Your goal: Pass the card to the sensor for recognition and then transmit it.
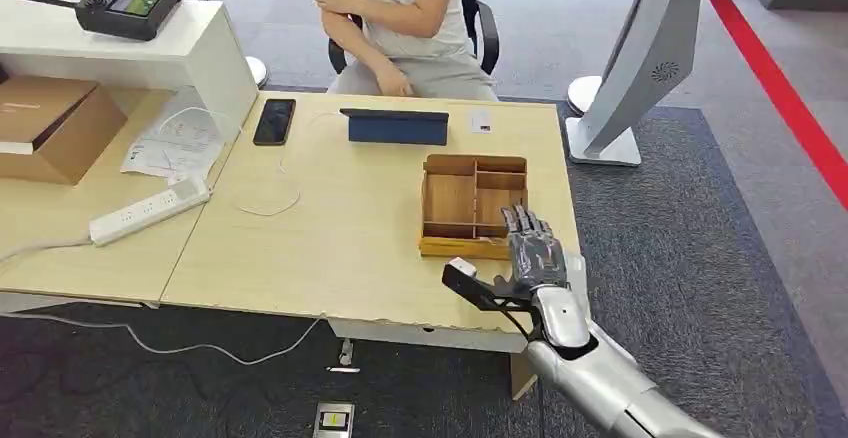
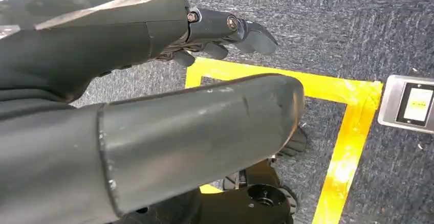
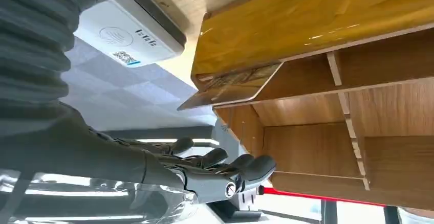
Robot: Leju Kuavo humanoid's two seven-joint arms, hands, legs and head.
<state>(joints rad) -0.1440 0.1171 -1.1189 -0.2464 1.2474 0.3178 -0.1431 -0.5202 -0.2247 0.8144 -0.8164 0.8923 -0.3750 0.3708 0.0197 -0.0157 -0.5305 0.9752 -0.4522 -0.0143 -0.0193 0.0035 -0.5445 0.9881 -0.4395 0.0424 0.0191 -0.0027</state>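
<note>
A wooden organizer box point(image 1: 470, 203) with several compartments stands on the light wooden table point(image 1: 330, 238) near its right edge. In the right wrist view a card point(image 3: 230, 88) leans inside a compartment at the edge of the box point(image 3: 327, 106). A small white sensor point(image 1: 481, 120) with a contactless mark point(image 3: 130, 29) lies on the table at its right edge, by my right hand. My right hand point(image 1: 535, 253) hovers at the box's near right corner, fingers point(image 3: 225, 162) straight and apart, holding nothing. My left hand point(image 2: 220, 29) hangs over the carpet and is empty.
A person point(image 1: 405, 18) sits at the far side of the table. A blue tablet point(image 1: 397, 126), a black phone point(image 1: 273, 121), a white cable and a power strip point(image 1: 150, 210) lie on the table. A grey screen stand point(image 1: 640, 68) rises right of it. Yellow tape point(image 2: 353, 127) marks the floor.
</note>
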